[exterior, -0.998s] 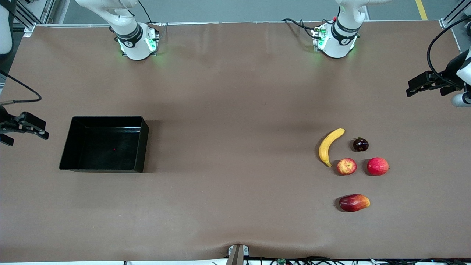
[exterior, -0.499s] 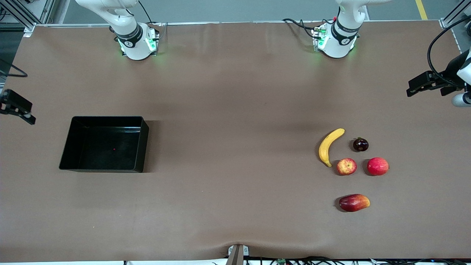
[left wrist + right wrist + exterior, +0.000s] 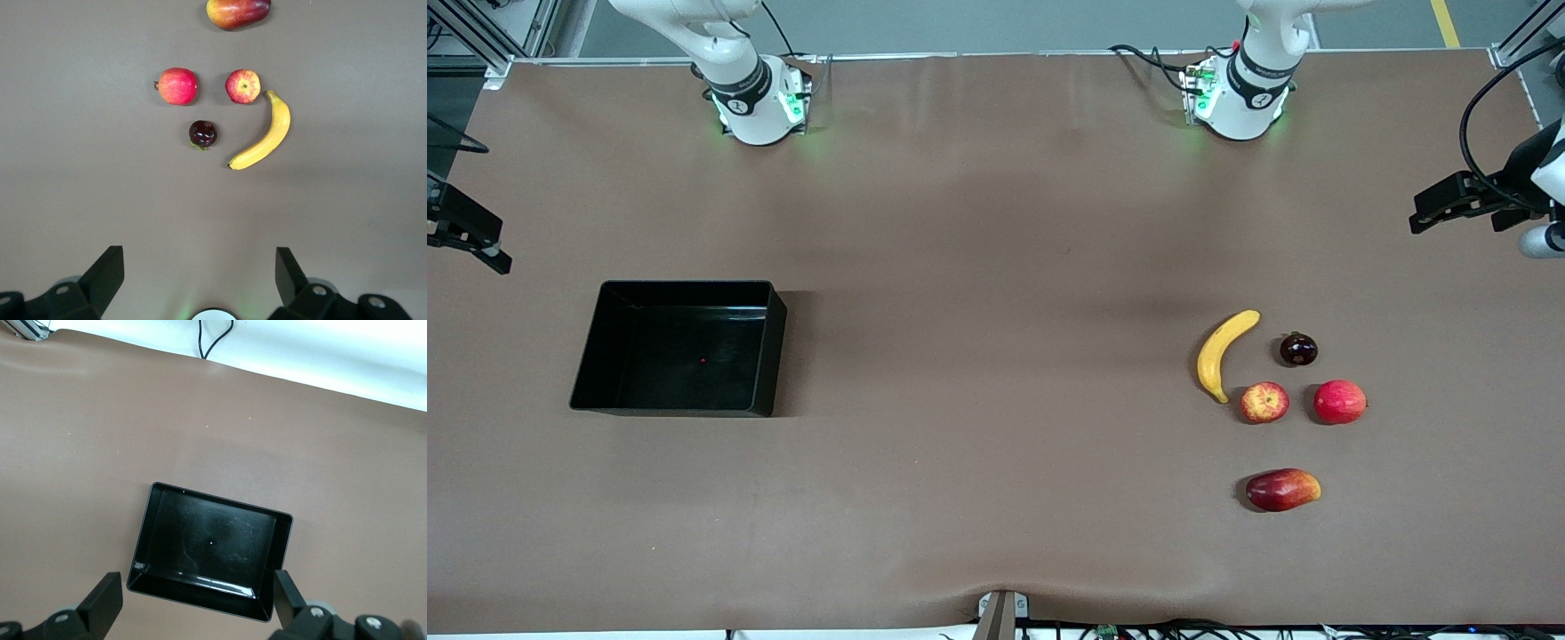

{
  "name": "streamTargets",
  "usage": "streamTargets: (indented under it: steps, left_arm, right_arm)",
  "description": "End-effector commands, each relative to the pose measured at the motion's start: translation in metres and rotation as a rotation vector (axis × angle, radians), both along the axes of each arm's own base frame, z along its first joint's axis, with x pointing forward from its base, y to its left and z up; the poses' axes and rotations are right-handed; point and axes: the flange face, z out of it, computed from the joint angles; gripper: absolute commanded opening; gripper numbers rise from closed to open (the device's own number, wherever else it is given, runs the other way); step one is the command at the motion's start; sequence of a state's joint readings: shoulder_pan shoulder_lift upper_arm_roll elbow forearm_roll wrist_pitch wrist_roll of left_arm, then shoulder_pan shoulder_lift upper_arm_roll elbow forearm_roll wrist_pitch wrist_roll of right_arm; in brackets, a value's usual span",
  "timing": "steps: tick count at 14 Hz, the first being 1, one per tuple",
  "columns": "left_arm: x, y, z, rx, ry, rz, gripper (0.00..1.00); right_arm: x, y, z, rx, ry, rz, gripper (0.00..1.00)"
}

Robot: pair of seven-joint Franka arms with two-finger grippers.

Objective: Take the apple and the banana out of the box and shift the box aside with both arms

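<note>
Brown worktop with a black box at one end and five fruits at the other

Brown matting covers the whole worktop (image 3: 978, 222). Two white robot arms stand at its top edge as seen from the front camera, each base lit green.

Toward the right arm's end of the worktop sits the box (image 3: 587, 356), a glossy black rectangular bin with low sloping walls. Nothing lies inside it; a tiny red dot shows on its floor. It is much larger than any fruit.

Toward the left arm's end, well apart from the box, lies a loose cluster of fruit. The banana (image 3: 1224, 351) is yellow and curved, on the side of the cluster closest to the box. The apple (image 3: 1264, 402), small, round, red with yellow patches, sits just beside the banana's lower tip. A plain red round fruit (image 3: 1339, 401) lies beside the apple, toward the left arm's end. A small dark purple fruit (image 3: 1298, 348) sits farther from the front camera than these two, beside the banana. A long red-and-yellow fruit (image 3: 1282, 489) lies nearest the front camera, apart from the others.

The left gripper (image 3: 199, 277) hangs high over the worktop at its own arm's end, fingers (image 3: 105, 270) spread wide, holding nothing. The right gripper (image 3: 193, 600) hangs high over the worktop just beside the box, fingers (image 3: 107, 599) also spread wide and empty.
</note>
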State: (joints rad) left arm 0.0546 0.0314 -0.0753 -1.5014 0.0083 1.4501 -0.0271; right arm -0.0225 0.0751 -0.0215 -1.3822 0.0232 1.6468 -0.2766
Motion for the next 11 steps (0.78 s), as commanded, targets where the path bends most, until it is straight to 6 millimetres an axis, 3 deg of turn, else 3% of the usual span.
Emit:
streamTargets:
  steps: [1, 11]
  left_arm:
    - [0.0000, 0.0016, 0.0024, -0.005, -0.006, -0.014, 1.00]
    - [0.0002, 0.0018, 0.0025, -0.004, -0.007, -0.016, 1.00]
  right_arm:
    - [-0.0017, 0.0041, -0.0037, -0.006, -0.002, -0.008, 1.00]
    - [0.0004, 0.0037, -0.0075, -0.011, -0.009, -0.001, 1.00]
